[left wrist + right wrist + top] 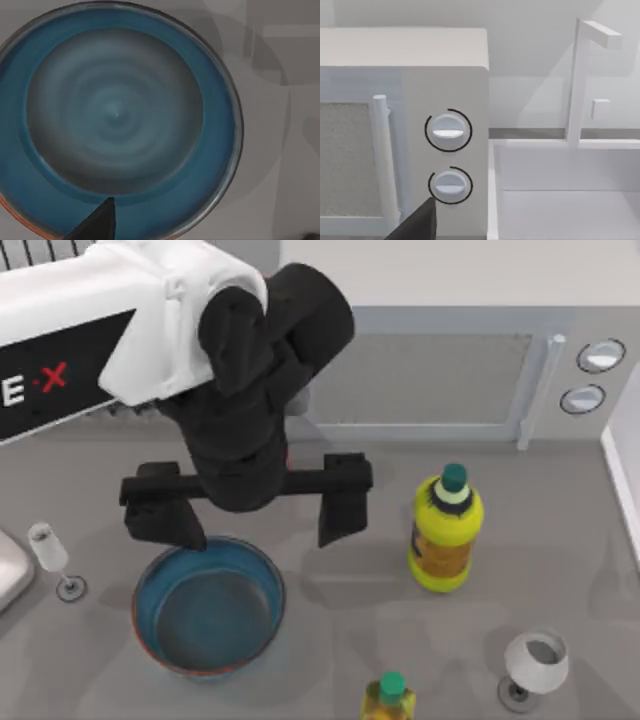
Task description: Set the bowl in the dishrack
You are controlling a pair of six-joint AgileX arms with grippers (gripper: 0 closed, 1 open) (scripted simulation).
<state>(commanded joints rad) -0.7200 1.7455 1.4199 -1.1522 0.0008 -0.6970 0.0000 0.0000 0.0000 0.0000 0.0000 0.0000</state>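
The bowl sits on the table near the front, left of centre. The left gripper hangs just above its far rim, fingers spread wide, one fingertip over the bowl's inside edge. A yellow bottle stands to the right, a wine glass to the left, a microwave behind.

My left arm covers a small part of the bowl's far rim in the top view. Left wrist view: bowl cropped at three frame edges. Lower yellow bottle cut off by the bottom edge, cap and shoulders visible. Dishrack cropped at the top-left corner, mostly behind my arm.
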